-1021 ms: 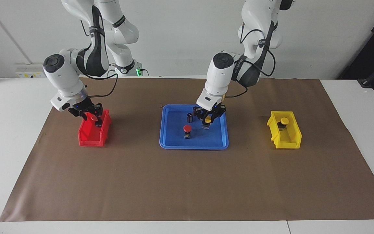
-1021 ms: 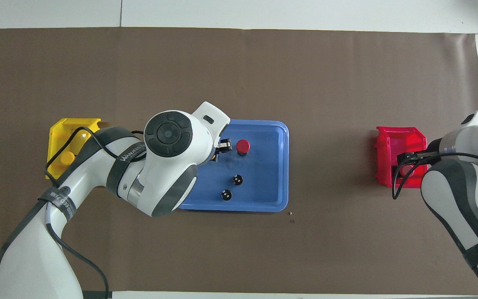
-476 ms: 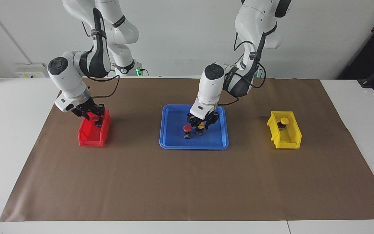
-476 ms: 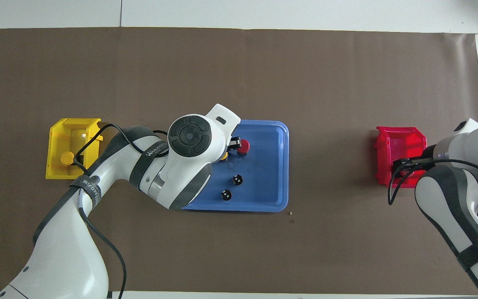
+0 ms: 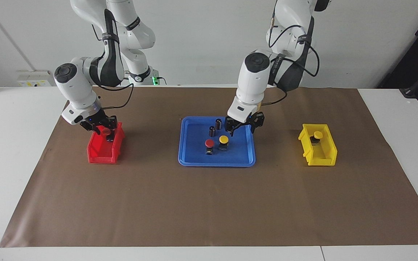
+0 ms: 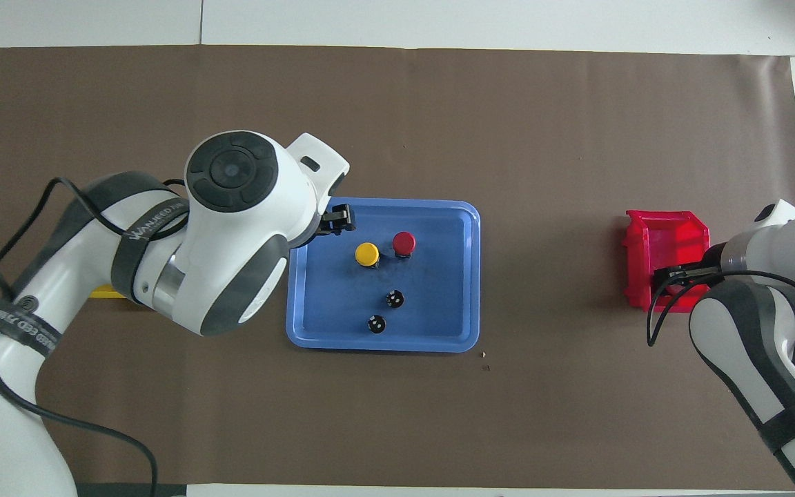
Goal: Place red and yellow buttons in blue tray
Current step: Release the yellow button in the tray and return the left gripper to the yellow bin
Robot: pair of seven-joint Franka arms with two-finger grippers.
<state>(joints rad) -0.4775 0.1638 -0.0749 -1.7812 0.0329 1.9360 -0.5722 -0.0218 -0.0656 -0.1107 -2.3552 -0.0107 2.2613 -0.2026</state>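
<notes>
Reading the facing view across: right gripper sits in the red bin, fingers part open over a red button; blue tray mid-table holds a second red button beside a yellow button, plus two dark cylinders nearer the robots; left gripper hangs over the tray, fingers spread, empty; yellow bin holds another yellow button.
</notes>
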